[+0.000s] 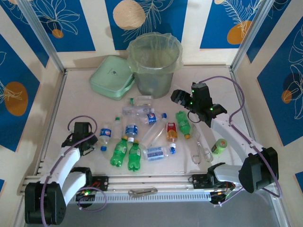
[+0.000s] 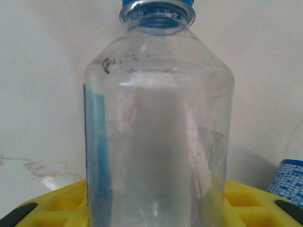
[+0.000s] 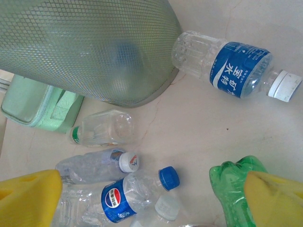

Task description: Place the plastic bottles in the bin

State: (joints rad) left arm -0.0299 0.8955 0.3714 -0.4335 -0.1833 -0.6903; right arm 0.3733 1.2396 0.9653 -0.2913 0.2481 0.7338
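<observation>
At the lower left of the top view the left arm is folded low, with its forearm reaching up and right and its wrist close to the bench (image 1: 75, 104). The left gripper (image 1: 93, 140) sits at a clear bottle (image 2: 156, 132) with a blue cap, at the left edge of the scatter. In the wrist view its yellow pads meet the bottle's sides at the bottom of the frame. I cannot tell whether they are squeezing it or only bracketing it.

The step in hand looks like picking up this bottle. The thin wall will probably dent and slip, so the hold should be firm and on the body below the shoulder. The lift should go straight up before any sideways travel, to keep from knocking the neighbours.

The other bottles (image 1: 142, 135) lie across the middle of the bench, and something blue, perhaps a bottle, shows through the bin's wall.

Further up, the right arm stretches from the lower right corner to a raised wrist, pointing down at the upper end of the scatter. The right gripper (image 3: 151, 189) is spread wide and holds nothing. A green bottle (image 3: 232, 182) lies just beside one finger.

At the top centre stands the bin (image 1: 154, 82), lined with a bag, with a green box to its left. The carry is long, so the bottle should be let go well over the rim without snagging the liner, and the path should stay clear of the right arm.
</observation>
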